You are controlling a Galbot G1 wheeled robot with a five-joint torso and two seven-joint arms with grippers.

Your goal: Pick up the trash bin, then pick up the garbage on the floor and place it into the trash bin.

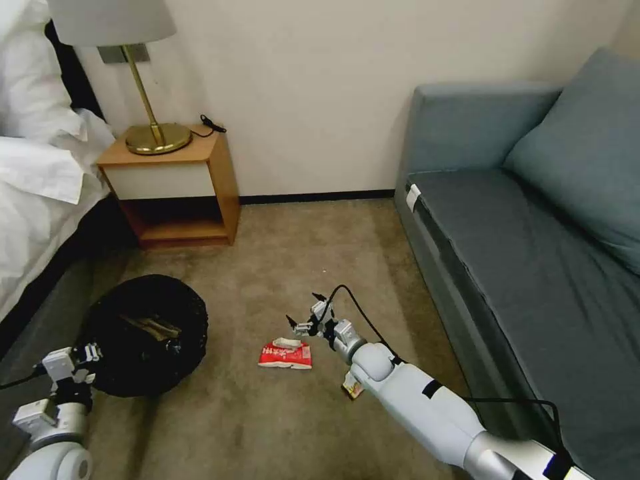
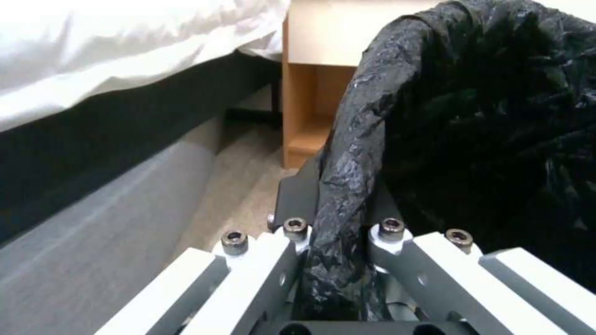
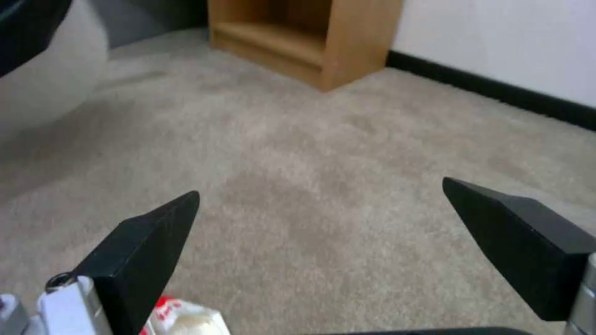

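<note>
you're in the pick-up-litter step: your left gripper (image 2: 338,232) is clamped on the bag-lined rim of the trash bin (image 1: 143,333) beside the bed (image 1: 40,173), while your right gripper (image 1: 312,319) hangs with fingers spread just beyond the red-and-white snack wrapper (image 1: 285,355) on the carpet (image 1: 280,253). next you likely need to draw back and lower over it. there's open carpet ahead; the sofa (image 1: 533,220) edge hems your right arm.

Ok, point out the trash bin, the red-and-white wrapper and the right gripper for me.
trash bin (image 1: 143,333), head view, on the black bag lining.
red-and-white wrapper (image 1: 285,356), head view, on its red face.
right gripper (image 1: 305,308), head view, midway between its open fingertips.
</note>
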